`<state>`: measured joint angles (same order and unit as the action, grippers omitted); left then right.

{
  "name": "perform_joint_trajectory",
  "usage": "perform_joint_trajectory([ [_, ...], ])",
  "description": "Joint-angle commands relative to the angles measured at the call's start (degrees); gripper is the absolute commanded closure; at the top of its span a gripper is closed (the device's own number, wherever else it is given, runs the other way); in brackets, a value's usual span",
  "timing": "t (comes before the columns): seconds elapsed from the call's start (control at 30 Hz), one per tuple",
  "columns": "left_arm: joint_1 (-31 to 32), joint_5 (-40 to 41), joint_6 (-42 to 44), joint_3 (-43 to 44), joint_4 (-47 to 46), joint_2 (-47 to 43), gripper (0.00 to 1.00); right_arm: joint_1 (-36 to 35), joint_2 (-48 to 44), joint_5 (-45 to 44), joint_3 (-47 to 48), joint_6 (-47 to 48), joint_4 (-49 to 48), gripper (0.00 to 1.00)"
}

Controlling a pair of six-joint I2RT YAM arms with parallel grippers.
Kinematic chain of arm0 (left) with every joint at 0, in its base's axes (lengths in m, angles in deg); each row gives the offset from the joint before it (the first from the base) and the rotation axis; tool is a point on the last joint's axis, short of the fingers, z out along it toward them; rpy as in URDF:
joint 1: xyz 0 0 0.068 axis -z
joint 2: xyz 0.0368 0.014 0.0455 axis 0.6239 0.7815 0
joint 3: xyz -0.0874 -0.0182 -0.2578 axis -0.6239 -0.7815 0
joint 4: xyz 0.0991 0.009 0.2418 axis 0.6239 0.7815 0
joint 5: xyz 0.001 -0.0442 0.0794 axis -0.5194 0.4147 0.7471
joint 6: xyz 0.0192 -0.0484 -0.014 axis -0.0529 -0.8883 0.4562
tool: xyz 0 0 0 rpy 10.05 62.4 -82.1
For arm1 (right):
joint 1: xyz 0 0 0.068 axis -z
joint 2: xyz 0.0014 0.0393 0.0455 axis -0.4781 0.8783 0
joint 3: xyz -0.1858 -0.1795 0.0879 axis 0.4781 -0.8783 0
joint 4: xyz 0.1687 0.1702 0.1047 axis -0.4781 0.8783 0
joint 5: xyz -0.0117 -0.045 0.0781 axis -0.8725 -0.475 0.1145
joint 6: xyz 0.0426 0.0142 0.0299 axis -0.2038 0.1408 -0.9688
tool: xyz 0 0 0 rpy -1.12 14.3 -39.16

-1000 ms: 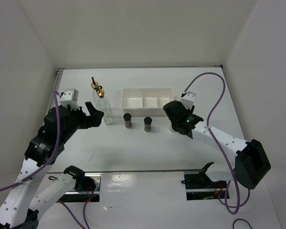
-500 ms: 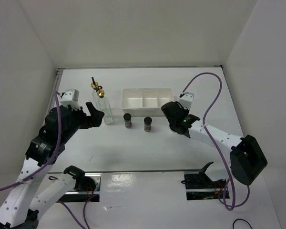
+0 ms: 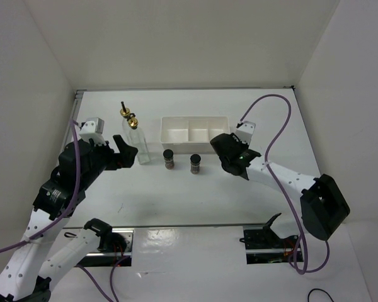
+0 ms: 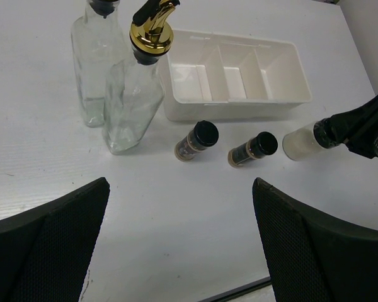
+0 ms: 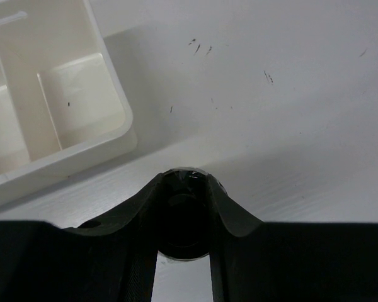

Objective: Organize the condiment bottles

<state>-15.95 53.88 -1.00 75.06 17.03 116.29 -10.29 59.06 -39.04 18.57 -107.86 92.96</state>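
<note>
White table [image 3: 176,198], white walls [image 3: 176,44]; right end effector [image 5: 184,182] clamps the whitish jar [image 4: 299,141], left end effector [image 4: 181,185] spread wide

The left dark jar [image 3: 168,158] and right dark jar [image 3: 196,163] stand before the white tray [image 3: 195,148].

Bright, even light from above floods the white surface [image 3: 195,195]; shadows fall soft and faint. Glare streaks its glossy near edge. The right claw [image 5: 184,195] looms black and blurred in its own close view
</note>
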Motion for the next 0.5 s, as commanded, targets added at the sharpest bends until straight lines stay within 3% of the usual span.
perform_joint_trajectory([
  [0.0, 0.20, -1.07, 0.47, -0.17, -2.02, -0.51, 0.00, -2.10, -1.59, -0.75, 2.03, -2.23, 4.66, 1.00],
  [0.27, 0.20, -4.67, 1.52, -0.78, -2.64, -0.51, 0.00, -2.11, -13.71, 4.79, 3.60, 2.16, 3.18, 1.00],
  [0.47, 0.20, -9.50, 2.14, -2.19, -3.17, 0.90, 0.00, -2.11, -14.00, 4.27, 9.31, 8.66, 1.68, 1.00],
])
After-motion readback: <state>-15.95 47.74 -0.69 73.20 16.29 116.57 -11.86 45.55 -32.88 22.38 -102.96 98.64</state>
